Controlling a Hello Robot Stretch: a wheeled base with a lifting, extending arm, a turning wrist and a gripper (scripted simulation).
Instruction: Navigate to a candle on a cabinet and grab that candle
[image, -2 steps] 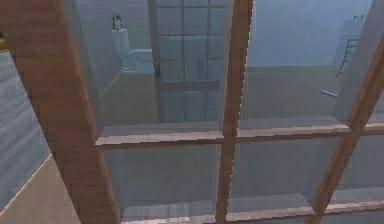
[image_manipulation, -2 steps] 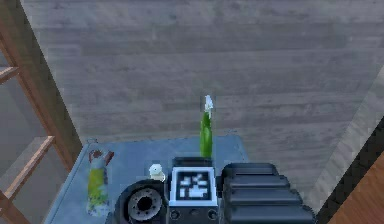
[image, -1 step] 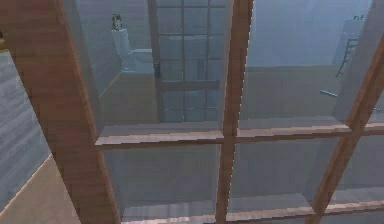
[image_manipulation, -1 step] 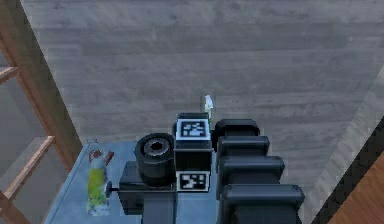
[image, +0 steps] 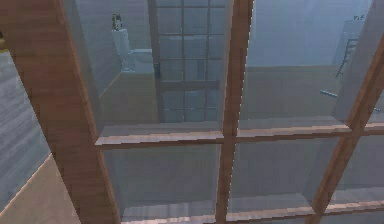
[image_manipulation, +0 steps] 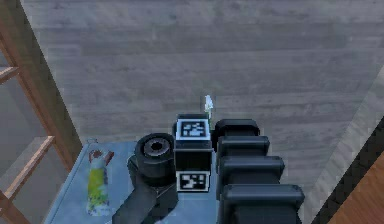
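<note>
Jaws: dark round body sits left of white marker squares (image_manipulation: 192, 129); finger spread not readable, cannot tell. Behind jaws lies pale blue counter (image_manipulation: 66, 203), so cannot tell if anything is held. Candidate candle: small white upright sliver (image_manipulation: 208, 102), pale tip, just above upper marker square, up and right of jaws; contact with jaws unclear. On counter, left of jaws and apart: green-yellow elongated thing (image_manipulation: 97, 187), lying flat. Farther left: wooden frame (image_manipulation: 35, 90). Forward view: wood-framed glass panes (image: 235, 110).

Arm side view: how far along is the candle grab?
Done: the robot stands beside a pale surface. In hand: the gripper reaches by it, near a greenish blob; I cannot tell whether it holds anything. Left: confirming a grab and lifting clear.
</note>
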